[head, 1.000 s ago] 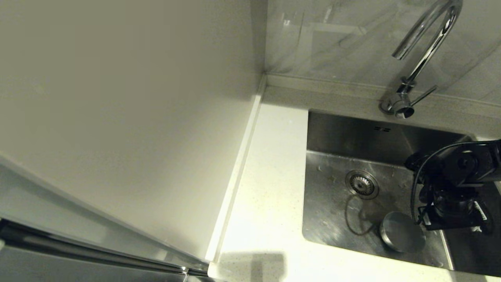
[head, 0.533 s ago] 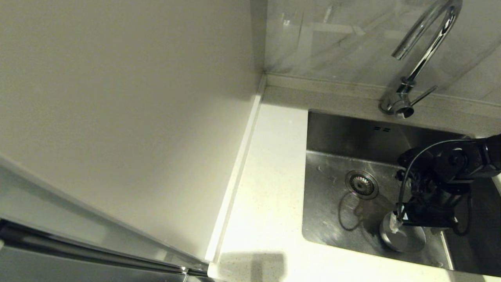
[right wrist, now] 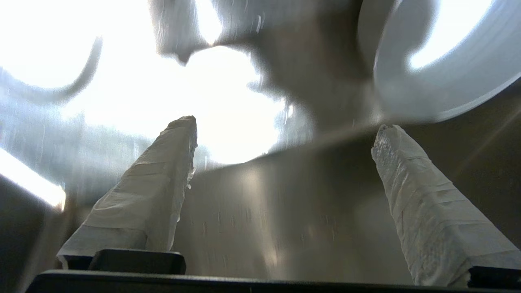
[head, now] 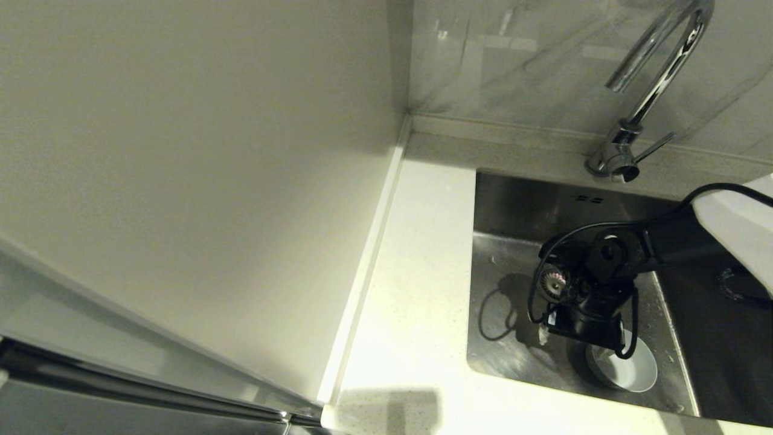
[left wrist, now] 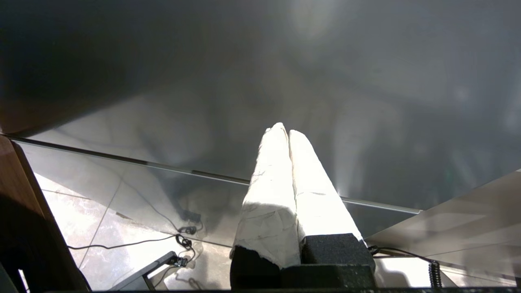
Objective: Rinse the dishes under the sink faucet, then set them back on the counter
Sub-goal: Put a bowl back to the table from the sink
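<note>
The pale blue-white bowl rests near the front of the steel sink, its white inside facing up. My right gripper hangs low over the sink floor just left of the bowl. It is open with nothing between its taped fingers, and in the right wrist view the bowl lies off to one side. The chrome faucet stands behind the sink; no water shows. My left gripper is shut, parked away from the counter. The pink bowl and lilac plate are out of view.
The strainer drain is partly hidden by my right wrist. The faucet lever sticks out to the right. A cream wall panel rises along the counter's left side, and a marbled backsplash stands behind.
My right arm has swung left across the sink and its gripper has come off the bowl. The bowl lay in shadow before and now shows its white inside.
</note>
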